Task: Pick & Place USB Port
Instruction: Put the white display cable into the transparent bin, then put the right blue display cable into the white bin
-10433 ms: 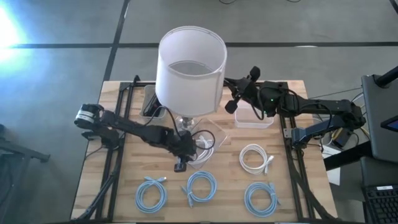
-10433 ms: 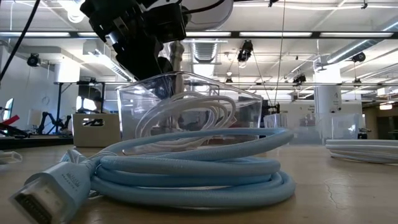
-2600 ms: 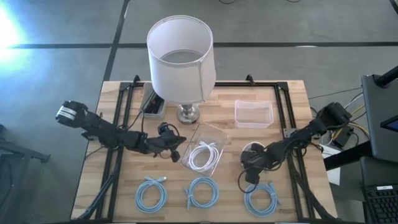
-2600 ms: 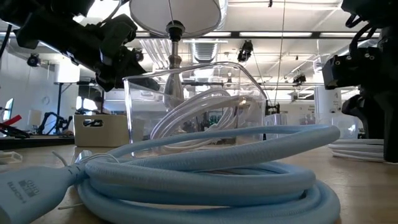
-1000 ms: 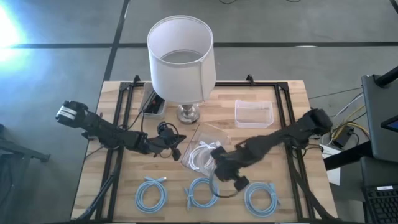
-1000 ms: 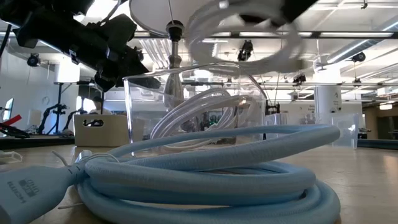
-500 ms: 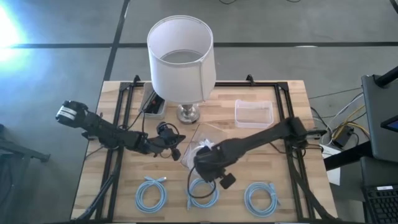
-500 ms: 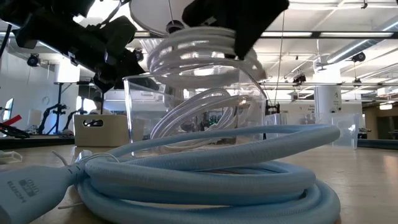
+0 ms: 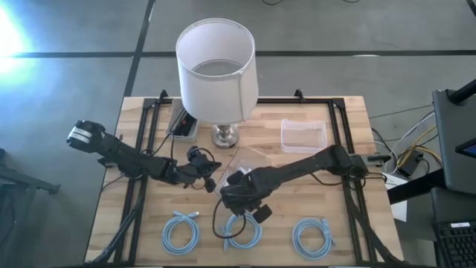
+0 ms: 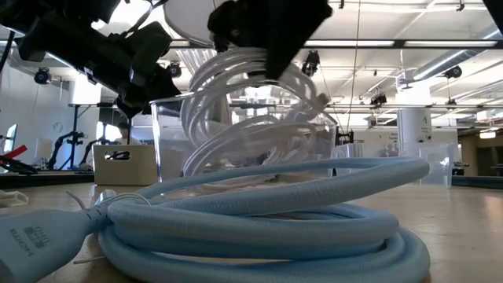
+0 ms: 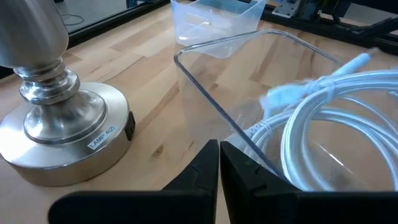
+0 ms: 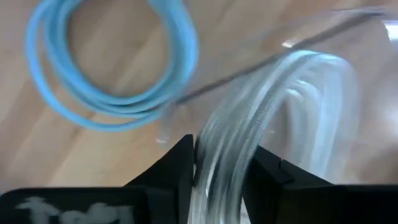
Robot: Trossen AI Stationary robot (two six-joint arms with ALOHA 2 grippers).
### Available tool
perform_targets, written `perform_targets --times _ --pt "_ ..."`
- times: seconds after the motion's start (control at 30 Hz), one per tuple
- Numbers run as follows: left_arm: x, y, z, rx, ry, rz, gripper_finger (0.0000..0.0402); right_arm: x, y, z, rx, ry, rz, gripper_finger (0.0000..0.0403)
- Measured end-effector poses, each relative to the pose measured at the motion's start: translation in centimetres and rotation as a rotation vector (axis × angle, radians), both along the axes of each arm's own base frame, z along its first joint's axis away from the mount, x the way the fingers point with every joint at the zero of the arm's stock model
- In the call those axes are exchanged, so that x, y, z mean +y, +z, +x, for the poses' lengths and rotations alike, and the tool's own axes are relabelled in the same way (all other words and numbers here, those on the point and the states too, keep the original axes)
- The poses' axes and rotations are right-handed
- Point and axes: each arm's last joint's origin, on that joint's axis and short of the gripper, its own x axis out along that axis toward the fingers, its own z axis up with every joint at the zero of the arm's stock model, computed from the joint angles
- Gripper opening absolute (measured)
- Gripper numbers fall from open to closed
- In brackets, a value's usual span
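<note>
We see a white lampshade point(image 9: 216, 68) on a silver lamp base point(image 11: 61, 134), pale blue coiled cables point(image 9: 181, 230) on the light wooden table point(image 9: 349, 231), a white cable point(image 11: 323, 124) in a clear plastic box point(image 11: 249, 93), and dark arms point(image 9: 134, 158).

There are three coiled light blue cables on the wooden table: one at the front left point(image 9: 181, 231), one in the middle point(image 9: 243, 231), and one at the front right point(image 9: 312, 237). There are two coiled white cables point(image 11: 323, 124) at the clear plastic bin, seen in the left wrist view. There are two clear plastic bins: an upright one point(image 9: 249, 160) and a small one farther back point(image 9: 303, 136). There is one lamp with a white shade point(image 9: 216, 71). There are two dark robot arms.
</note>
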Motion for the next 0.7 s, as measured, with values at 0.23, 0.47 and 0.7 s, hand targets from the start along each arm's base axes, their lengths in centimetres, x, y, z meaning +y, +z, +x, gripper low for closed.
perform_targets --times 0.23,0.47,0.7 --pt "-0.1 -0.3 -0.2 0.023 0.0 -0.01 0.0019 -0.2 1.9 -0.5 -0.029 -0.032 -0.025 0.0121" --pt "-0.4 -0.9 -0.6 0.036 -0.005 -0.023 0.0019 -0.5 1.8 -1.0 0.033 -0.192 -0.008 0.0111" --pt "-0.4 -0.9 -0.7 0.036 -0.005 -0.023 0.0019 -0.4 1.7 -2.3 0.145 -0.443 -0.012 0.01"
